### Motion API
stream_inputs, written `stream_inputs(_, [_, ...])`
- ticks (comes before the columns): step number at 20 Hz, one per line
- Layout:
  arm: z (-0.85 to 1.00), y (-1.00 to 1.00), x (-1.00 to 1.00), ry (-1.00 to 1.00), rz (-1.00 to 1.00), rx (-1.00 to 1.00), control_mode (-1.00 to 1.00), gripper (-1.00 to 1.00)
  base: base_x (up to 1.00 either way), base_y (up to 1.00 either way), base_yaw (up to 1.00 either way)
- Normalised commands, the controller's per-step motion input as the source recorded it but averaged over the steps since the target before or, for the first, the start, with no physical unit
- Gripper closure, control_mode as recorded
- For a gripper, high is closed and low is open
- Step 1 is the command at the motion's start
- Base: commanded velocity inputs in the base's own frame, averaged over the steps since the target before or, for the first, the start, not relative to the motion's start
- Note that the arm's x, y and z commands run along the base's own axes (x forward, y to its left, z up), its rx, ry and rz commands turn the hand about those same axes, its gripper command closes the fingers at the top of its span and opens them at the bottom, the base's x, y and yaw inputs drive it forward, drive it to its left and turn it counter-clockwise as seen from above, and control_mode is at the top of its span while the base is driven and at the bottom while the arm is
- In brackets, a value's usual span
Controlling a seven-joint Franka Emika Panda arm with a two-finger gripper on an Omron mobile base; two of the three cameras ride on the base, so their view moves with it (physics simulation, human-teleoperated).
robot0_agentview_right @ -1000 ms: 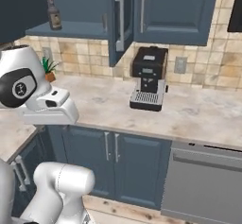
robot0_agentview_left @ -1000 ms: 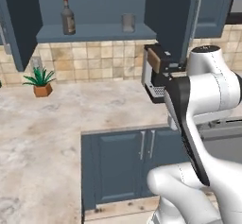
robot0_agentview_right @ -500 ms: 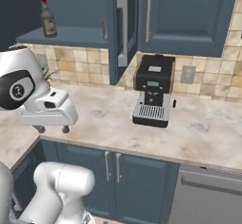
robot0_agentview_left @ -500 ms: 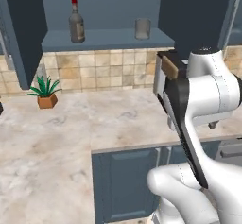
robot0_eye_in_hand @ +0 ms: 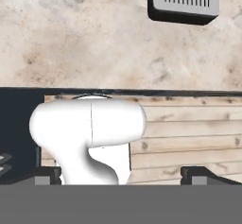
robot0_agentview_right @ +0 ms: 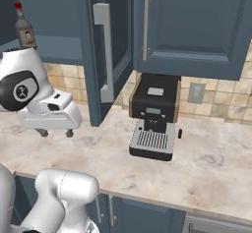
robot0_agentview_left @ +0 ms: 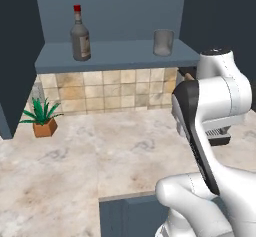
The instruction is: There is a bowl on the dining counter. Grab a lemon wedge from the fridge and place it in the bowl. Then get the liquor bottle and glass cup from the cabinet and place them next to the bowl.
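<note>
The cabinet (robot0_agentview_left: pixel 115 56) is seen open, and on its shelf the liquor bottle (robot0_agentview_left: pixel 80 37) is placed at the left, with the glass cup (robot0_agentview_left: pixel 163 42) well apart at the right. The gripper (robot0_agentview_right: pixel 54 132) is held over the counter (robot0_agentview_right: pixel 216 168) with its jaws spread wide, and nothing is grasped. A coffee machine (robot0_agentview_right: pixel 153 116) is seen under the closed cabinet doors, and a small potted plant (robot0_agentview_left: pixel 42 117) near the tiled wall.
</note>
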Motion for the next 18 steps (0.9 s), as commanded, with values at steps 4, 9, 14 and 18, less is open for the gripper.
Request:
stream_inputs(4, [0.00, 0.00, 0.00, 0.00, 0.00, 0.00, 1.00, -1.00, 0.90, 0.00, 0.06])
stream_inputs(9, [0.00, 0.00, 0.00, 0.00, 0.00, 0.00, 1.00, -1.00, 0.81, 0.03, 0.06])
stream_inputs(14, [0.20, 0.10, 0.00, -0.09, 0.03, 0.00, -1.00, -1.00, 0.16, 0.13, 0.03])
stream_inputs(18, [0.71, 0.27, 0.00, -0.30, 0.09, 0.00, -1.00, -1.00, 0.00, 0.00, 0.00])
